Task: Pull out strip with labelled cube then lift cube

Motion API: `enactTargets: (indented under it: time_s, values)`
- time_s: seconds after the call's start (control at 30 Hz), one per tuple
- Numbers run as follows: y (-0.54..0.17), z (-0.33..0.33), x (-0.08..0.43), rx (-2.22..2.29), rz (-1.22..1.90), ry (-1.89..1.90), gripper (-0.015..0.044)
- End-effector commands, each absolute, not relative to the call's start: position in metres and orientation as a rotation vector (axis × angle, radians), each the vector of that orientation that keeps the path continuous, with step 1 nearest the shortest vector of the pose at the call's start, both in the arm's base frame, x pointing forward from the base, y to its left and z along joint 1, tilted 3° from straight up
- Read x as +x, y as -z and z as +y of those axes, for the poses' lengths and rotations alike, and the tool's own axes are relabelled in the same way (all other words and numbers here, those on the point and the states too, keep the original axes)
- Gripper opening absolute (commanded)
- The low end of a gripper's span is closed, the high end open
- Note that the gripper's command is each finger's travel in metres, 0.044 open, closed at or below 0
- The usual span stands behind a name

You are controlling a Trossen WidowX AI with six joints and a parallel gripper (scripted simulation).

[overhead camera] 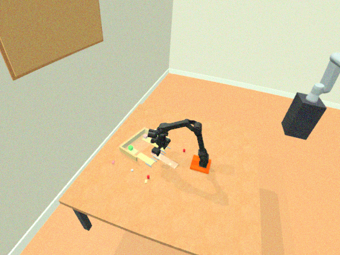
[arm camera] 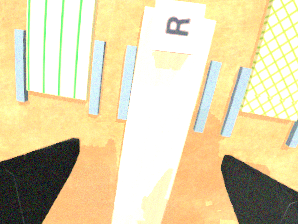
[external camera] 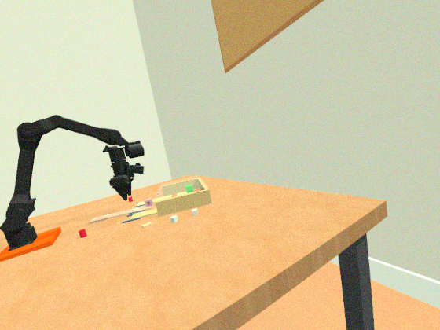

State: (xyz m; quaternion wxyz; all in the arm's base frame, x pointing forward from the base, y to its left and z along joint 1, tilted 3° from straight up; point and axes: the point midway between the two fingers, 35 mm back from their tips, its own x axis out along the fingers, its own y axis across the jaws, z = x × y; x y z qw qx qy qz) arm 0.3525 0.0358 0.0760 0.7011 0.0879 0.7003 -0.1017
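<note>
Gripper (arm camera: 149, 165): fingers spread wide, empty | labelled cube (arm camera: 178, 26): sits on the pulled-out strip (arm camera: 155, 135), just ahead of your fingers | Risk: descend off-centre and you nudge the cube off the strip or clip a blue rail (arm camera: 214, 95).

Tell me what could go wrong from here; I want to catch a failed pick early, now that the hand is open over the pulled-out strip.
1. The hand hangs open short of the labelled cube; closing here would likely catch nothing.
2. The cube sits at the wrist view's top edge, so the reach forward could nudge it off the white strip.
3. The blue rails lie close beside the strip, and wide fingers might snag them.
</note>
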Motion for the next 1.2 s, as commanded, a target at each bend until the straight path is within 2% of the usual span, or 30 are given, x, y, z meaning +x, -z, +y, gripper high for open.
enactTargets:
  time_s: [0.0,0.57,0.8,1.17]
  values:
    - [-0.078,0.03,0.367,0.188,1.561,0.225,0.044]
    - [-0.085,0.008,0.423,0.187,1.555,0.226,0.044]
    - [-0.076,0.008,0.424,0.187,1.555,0.226,0.0256]
    - [-0.058,0.008,0.425,0.187,1.555,0.226,0.025]
